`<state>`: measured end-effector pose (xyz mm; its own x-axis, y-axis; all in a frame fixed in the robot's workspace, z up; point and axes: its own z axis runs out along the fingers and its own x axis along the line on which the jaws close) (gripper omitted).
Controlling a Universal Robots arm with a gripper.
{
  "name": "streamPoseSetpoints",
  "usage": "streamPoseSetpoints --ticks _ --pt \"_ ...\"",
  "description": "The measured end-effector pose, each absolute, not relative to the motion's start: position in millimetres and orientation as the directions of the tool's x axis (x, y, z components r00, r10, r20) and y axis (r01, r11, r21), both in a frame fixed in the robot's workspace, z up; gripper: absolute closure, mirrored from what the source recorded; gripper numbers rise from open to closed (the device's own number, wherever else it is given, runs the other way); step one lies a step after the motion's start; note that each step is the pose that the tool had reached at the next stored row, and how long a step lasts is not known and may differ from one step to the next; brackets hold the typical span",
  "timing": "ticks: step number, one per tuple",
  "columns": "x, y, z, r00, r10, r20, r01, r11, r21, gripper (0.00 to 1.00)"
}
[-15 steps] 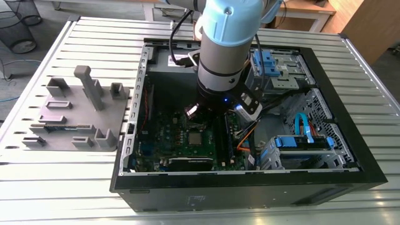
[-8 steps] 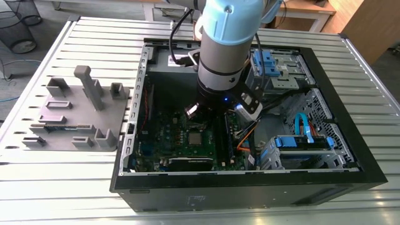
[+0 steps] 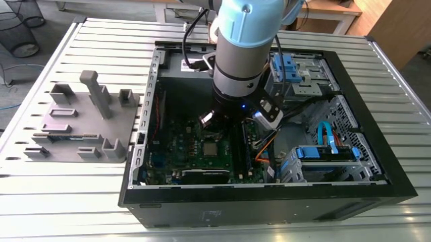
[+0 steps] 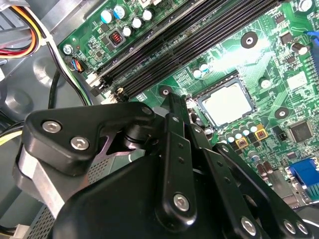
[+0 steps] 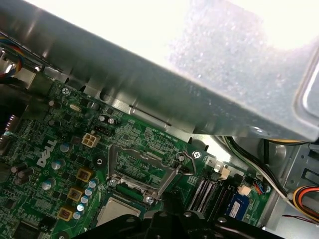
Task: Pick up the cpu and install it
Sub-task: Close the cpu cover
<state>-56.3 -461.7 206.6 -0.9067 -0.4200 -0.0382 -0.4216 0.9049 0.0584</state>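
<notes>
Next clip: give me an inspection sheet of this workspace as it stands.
Surface: ribbed silver metal table, bearing an open black computer case.
Job's things: small square silver cpu seated on the green motherboard; hinged silver socket frame stands open.
Clutter: grey moulded fixture tray beside the case.
Pincer: black pincer above the board, near the cpu, apart from it.
Cables: orange and yellow wire bundle; blue flat cables.
Surroundings: wire mesh bins, wooden furniture.

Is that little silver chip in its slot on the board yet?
In: the cpu lies flat and level, seated within a dark square border on the green motherboard.
</notes>
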Motion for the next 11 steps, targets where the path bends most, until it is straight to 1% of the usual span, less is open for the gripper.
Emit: streamPoseSetpoints --ticks 11 --pt "-56.4 -461.8 206.2 -0.905 -0.423 -0.038 -0.425 0.903 0.059 0.89"
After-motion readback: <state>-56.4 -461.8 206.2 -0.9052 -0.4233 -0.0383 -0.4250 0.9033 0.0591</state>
